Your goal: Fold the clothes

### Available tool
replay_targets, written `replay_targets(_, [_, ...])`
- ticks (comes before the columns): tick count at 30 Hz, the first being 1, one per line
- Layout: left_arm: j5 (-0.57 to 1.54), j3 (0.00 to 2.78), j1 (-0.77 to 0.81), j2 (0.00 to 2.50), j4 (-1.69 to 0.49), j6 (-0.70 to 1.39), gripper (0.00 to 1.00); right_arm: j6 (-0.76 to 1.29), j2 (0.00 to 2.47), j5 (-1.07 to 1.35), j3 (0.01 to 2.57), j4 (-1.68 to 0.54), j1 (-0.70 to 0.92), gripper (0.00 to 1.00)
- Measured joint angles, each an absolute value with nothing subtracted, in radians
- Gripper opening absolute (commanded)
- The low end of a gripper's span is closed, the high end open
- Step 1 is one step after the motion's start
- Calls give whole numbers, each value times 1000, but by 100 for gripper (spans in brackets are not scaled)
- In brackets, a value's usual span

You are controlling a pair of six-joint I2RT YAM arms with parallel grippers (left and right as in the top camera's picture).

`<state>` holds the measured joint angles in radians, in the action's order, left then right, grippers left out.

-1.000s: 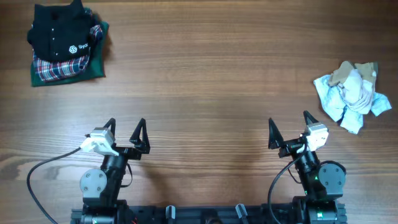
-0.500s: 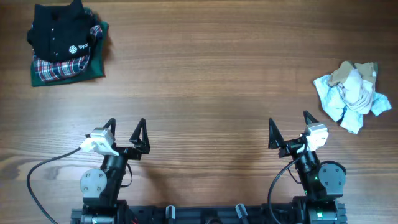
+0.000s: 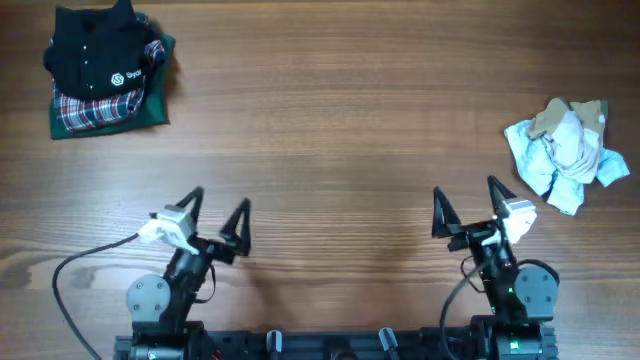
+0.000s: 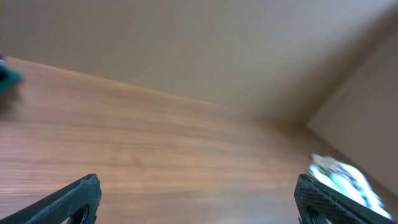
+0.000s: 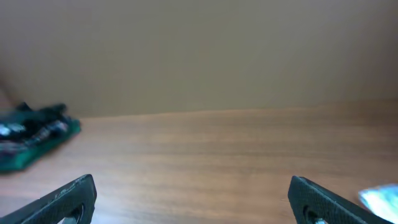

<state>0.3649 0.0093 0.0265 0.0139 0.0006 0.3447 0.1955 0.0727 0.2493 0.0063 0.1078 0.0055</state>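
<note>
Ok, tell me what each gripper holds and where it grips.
Nothing is held. The left gripper and right gripper are open and empty; the crumpled light-blue garment lies apart from both.

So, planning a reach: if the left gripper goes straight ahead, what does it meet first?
Probably nothing: bare table ahead of the left gripper; crumpled clothes lie off right.

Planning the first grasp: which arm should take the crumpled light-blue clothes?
Right, probably. The right gripper is open and sits close to the crumpled clothes on its side; the left gripper is far off, nearer the folded pile.
</note>
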Motion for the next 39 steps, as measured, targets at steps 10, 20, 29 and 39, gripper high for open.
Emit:
replay_targets(10, [472,358,48,435,-150,392,100,287,452,383,426,-47,6,100])
replay_targets(20, [469,1024,369,1320,-516,289,100,12,1187,412,1022,-615,6,100])
replay_targets(29, [468,1024,661,1601,-328,263,100,267,1245,191,1022,-627,-159,94])
replay_targets(39, [442,1025,667,1601,-393,264,100,283,1537,62,1022,-346,-388,90])
